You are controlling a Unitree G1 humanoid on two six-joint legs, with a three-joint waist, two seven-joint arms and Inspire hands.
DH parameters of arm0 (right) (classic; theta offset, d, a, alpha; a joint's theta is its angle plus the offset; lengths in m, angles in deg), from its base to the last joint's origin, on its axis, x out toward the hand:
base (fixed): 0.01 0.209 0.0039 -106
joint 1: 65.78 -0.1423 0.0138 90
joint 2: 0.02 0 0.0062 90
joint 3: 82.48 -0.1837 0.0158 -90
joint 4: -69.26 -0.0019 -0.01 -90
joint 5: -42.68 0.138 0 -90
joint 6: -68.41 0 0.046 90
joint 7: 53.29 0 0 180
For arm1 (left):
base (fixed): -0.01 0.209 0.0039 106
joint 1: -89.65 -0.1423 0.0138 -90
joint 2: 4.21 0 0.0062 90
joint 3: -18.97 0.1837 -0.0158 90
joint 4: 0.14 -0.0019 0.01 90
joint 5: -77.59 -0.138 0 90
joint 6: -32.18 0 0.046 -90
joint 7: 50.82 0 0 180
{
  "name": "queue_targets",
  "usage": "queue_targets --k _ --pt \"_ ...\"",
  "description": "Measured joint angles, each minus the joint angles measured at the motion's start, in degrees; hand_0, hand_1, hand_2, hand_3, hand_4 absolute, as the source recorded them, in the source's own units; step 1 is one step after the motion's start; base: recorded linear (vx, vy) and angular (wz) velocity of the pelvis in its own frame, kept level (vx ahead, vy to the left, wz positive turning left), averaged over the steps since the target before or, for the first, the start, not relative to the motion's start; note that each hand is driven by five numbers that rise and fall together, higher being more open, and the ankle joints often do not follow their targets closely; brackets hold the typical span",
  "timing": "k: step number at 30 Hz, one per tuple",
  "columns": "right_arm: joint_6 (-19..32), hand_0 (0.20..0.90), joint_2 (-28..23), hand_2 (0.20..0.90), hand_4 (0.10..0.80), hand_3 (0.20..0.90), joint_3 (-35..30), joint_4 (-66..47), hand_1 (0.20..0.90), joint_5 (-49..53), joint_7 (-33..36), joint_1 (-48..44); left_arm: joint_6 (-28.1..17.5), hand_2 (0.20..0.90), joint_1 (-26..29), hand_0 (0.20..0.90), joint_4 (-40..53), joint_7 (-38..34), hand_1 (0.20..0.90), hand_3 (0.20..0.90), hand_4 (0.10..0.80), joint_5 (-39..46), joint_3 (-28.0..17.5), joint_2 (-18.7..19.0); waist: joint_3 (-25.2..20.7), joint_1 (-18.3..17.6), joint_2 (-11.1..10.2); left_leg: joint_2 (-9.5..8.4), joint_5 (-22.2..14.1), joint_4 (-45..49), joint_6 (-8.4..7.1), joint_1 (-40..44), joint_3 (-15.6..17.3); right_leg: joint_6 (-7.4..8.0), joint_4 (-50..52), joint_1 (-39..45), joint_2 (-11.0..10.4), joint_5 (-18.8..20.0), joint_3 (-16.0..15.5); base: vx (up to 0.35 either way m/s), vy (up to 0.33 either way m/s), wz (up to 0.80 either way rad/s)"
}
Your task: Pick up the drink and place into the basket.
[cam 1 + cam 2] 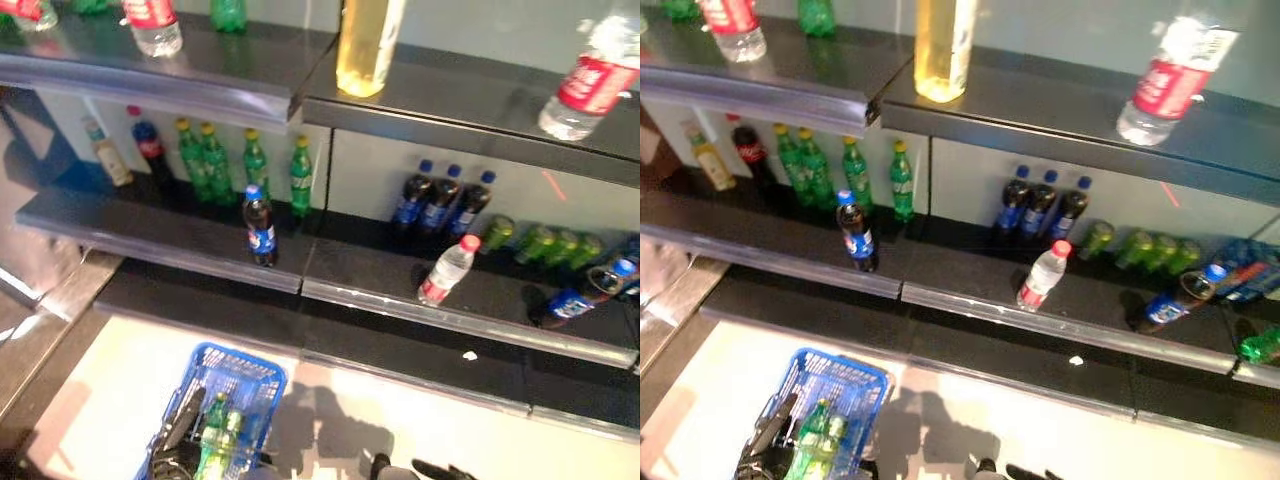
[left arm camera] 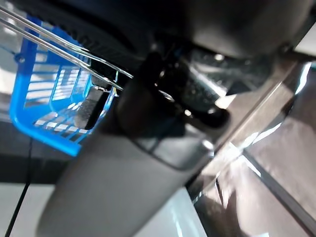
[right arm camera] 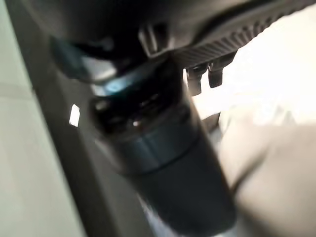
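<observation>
Bright overhead light; shelf glare; wrist views blurred.

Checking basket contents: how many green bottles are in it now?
2, side by side in the blue basket: one darker, one paler. Their lower parts are cut off; more may be hidden.

From the head I get two eye views looking down on the same shelf (image 1: 300,275) and blue basket (image 1: 835,385), slightly offset, while each wrist view sits very close along its own arm, the left one sharing the basket.
</observation>
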Motion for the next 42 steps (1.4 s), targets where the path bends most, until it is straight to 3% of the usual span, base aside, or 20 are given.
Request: queue_targets --k 6,8,10,12,14,18,21,23,24,25,26,28,30,32,33,34,35,37,38,42 --pt "0.9 0.9 0.2 0.9 0.8 0.9 0.3 2.2 0.9 -5.9 4.4 0.8 -2.1 0.3 0.2 0.3 -3.8 -4.3 0.3 0.2 0.1 1.3 -1.1 0.5 -1.7 -0.3 -1.4 0.46 0.3 -2.3 -0.42 0.7 4.8 -0.36 -1.5 -3.9 -1.1 5.8 -5.1 -0.12 -0.074 -0.73" --pt "0.4 0.9 0.3 0.9 0.8 0.9 0.5 2.5 0.9 -6.7 4.3 0.3 -2.9 0.3 0.4 0.3 -4.5 -4.7 0.3 0.2 0.1 2.8 -2.3 0.5 -1.4 -0.5 -1.4 0.79 -0.1 -2.6 -0.91 1.1 6.8 -2.43 -1.3 -5.9 0.1 8.5 -8.4 -0.168 -0.092 -1.01" --pt "0.4 0.9 0.3 0.9 0.8 0.9 1.8 2.5 0.9 -7.8 4.0 -0.7 -4.0 0.3 0.0 0.3 -6.1 -4.8 0.3 0.2 0.1 6.7 -3.6 0.1 -0.9 0.1 -0.3 3.41 -0.7 -2.5 -1.01 2.0 10.5 -0.13 -3.3 -7.3 2.3 12.2 -11.1 -0.081 -0.212 -1.2" --pt "-0.1 0.9 0.8 0.9 0.8 0.9 2.7 2.8 0.9 -8.9 2.8 -0.3 -5.7 0.3 -0.5 0.3 -7.1 -4.2 0.3 0.2 0.1 10.0 -4.5 -0.5 -1.0 0.4 0.8 6.73 0.0 -2.4 -2.31 3.1 16.2 -3.07 7.6 -8.1 3.0 0.6 -17.0 0.021 -0.31 -0.66" --pt "-0.4 0.9 0.3 0.9 0.8 0.9 2.5 3.7 0.9 -9.4 2.0 -0.5 -6.6 0.3 -1.1 0.3 -8.9 -4.0 0.3 0.2 0.1 13.0 -5.5 -0.9 -0.6 0.4 1.5 6.75 -0.8 -2.1 -3.54 4.5 14.2 -7.19 8.8 -7.7 4.5 -2.7 -14.9 0.076 -0.383 -0.68" --pt "-0.7 0.9 -0.8 0.9 0.8 0.9 2.5 3.5 0.9 -9.4 0.0 -0.3 -7.1 0.3 -0.2 0.3 -11.2 -4.1 0.3 0.2 0.1 16.5 -8.2 -2.2 -0.4 0.3 3.6 9.75 -1.2 2.5 -3.91 4.3 8.6 -9.0 6.7 -6.3 8.8 -3.1 -12.7 0.04 -0.431 -0.37" --pt "-1.1 0.9 -0.7 0.9 0.8 0.9 2.6 3.4 0.9 -9.4 -1.0 -0.3 -7.3 0.3 0.2 0.3 -11.6 -4.3 0.3 0.2 0.1 20.1 -11.0 -1.8 -0.6 -0.2 3.2 11.55 0.5 6.5 -2.67 4.5 6.2 -9.69 4.2 -3.9 10.9 -3.1 -12.0 0.036 -0.375 -0.3" --pt "-1.8 0.9 -0.5 0.9 0.8 0.9 3.0 3.4 0.9 -9.5 -1.2 -0.7 -8.0 0.3 -0.2 0.3 -12.1 -4.3 0.3 0.2 0.1 22.2 -12.5 -0.9 -1.4 0.7 1.2 11.93 2.7 12.0 -3.58 3.3 2.9 -12.18 2.8 -3.3 12.0 -2.9 -8.8 0.098 -0.27 -0.55" --pt "-2.3 0.9 -0.3 0.9 0.8 0.9 3.4 3.5 0.9 -9.5 -1.2 -1.6 -8.2 0.3 -0.3 0.3 -12.0 -4.2 0.3 0.2 0.1 23.5 -13.1 -0.5 -0.8 1.6 -0.1 11.63 2.9 15.8 -3.09 1.8 -0.5 -13.32 2.5 -2.9 12.6 -2.3 -5.8 0.169 -0.198 -1.19" --pt "-3.1 0.9 -0.7 0.9 0.8 0.9 5.1 3.7 0.9 -10.0 -1.2 -3.3 -8.5 0.3 -1.1 0.3 -11.5 -3.7 0.3 0.2 0.1 26.3 -14.0 -0.4 -0.9 2.5 -1.3 7.39 0.4 18.2 -4.73 0.1 -9.8 -14.61 1.9 -2.7 13.1 -1.4 0.1 0.131 -0.134 -1.29" --pt "-3.3 0.9 -1.1 0.9 0.8 0.9 5.5 3.3 0.9 -10.8 -1.2 -4.2 -8.5 0.3 -1.7 0.3 -11.6 -3.8 0.3 0.2 0.1 28.8 -14.4 -0.8 -0.9 2.6 -1.6 3.28 -1.4 17.6 -5.17 -0.7 -14.9 -14.76 1.0 -2.6 13.2 -0.3 2.5 0.141 -0.14 -1.37" --pt "-3.8 0.9 -2.9 0.9 0.8 0.9 7.0 3.2 0.9 -12.2 -1.6 -7.0 -8.5 0.3 -1.6 0.3 -12.7 -3.9 0.3 0.2 0.1 35.0 -15.9 -3.7 -0.1 4.0 -1.0 -6.02 -4.0 15.8 -2.22 -3.8 -20.3 -15.15 -0.5 -3.0 13.3 0.9 7.2 0.171 -0.132 -1.41" --pt "-4.8 0.9 -3.0 0.9 0.8 0.9 7.7 3.3 0.9 -12.3 -1.9 -7.4 -8.7 0.3 -0.3 0.3 -13.9 -4.1 0.3 0.2 0.1 37.1 -16.2 -4.8 0.8 5.5 0.0 -8.87 -3.8 15.8 -2.05 -7.7 -20.5 -15.23 -0.4 -3.7 13.3 0.9 6.4 0.254 -0.123 -1.14" --pt "-5.9 0.9 -2.4 0.9 0.8 0.9 8.8 3.8 0.9 -12.2 -2.0 -7.5 -8.3 0.3 0.1 0.3 -14.0 -4.2 0.3 0.2 0.1 37.7 -16.6 -5.1 1.8 7.1 0.7 -10.07 -4.0 13.8 -2.13 -8.7 -21.5 -15.12 -0.5 -3.7 13.5 0.8 6.3 0.326 -0.098 -1.1" --pt "-6.3 0.9 -2.2 0.9 0.8 0.9 9.7 4.0 0.9 -12.2 -2.1 -7.3 -8.1 0.3 0.0 0.3 -14.0 -4.2 0.3 0.2 0.1 38.2 -17.2 -5.6 1.5 7.6 1.5 -10.19 -5.2 10.7 -0.42 -8.4 -24.4 -14.33 -1.2 -3.7 14.6 0.6 6.8 0.473 -0.117 -1.28" --pt "-6.3 0.9 -2.6 0.9 0.8 0.9 9.9 4.6 0.9 -12.2 -2.1 -7.5 -8.2 0.3 0.3 0.3 -14.1 -4.1 0.3 0.2 0.1 38.3 -18.5 -6.8 1.1 9.1 5.2 -6.78 -5.0 8.0 1.44 -8.4 -26.3 -13.97 5.4 -5.1 18.9 -1.7 5.8 0.606 -0.149 -1.61" --pt "-7.6 0.9 -1.1 0.9 0.8 0.9 10.2 5.9 0.9 -12.2 -2.0 -8.3 -7.8 0.3 -1.3 0.3 -12.5 -4.0 0.3 0.2 0.1 38.2 -18.8 -6.4 1.3 11.1 3.7 -7.45 -5.0 11.2 2.01 -8.3 -24.4 -12.92 20.4 -7.0 18.5 -9.6 4.9 0.652 -0.146 -1.37" --pt "-7.8 0.9 0.3 0.9 0.8 0.9 11.0 6.2 0.9 -12.3 -2.1 -7.4 -6.9 0.3 -0.8 0.3 -12.4 -4.1 0.3 0.2 0.1 38.0 -18.1 -5.4 1.7 10.8 1.9 -9.47 -7.8 17.8 1.3 -9.9 -24.8 -15.5 18.6 -2.6 17.4 -16.3 5.7 0.54 -0.108 -0.5" --pt "-8.2 0.9 0.6 0.9 0.8 0.9 11.3 6.6 0.9 -12.8 -2.3 -7.5 -6.7 0.3 0.8 0.3 -13.5 -4.2 0.3 0.2 0.1 37.9 -17.4 -5.8 1.8 11.6 1.5 -10.71 -8.4 21.1 -1.19 -13.1 -26.1 -16.11 16.4 -2.0 18.2 -14.9 7.3 0.464 -0.052 -0.11" --pt "-8.2 0.9 0.2 0.9 0.8 0.9 11.4 6.0 0.9 -13.3 -1.8 -7.4 -6.9 0.3 1.3 0.3 -14.5 -4.2 0.3 0.2 0.1 39.9 -18.6 -8.8 1.9 13.5 2.1 -10.68 -5.0 13.5 -3.17 -15.0 -27.6 -16.65 14.9 -0.7 18.1 -14.5 7.8 0.434 0.011 -0.45"
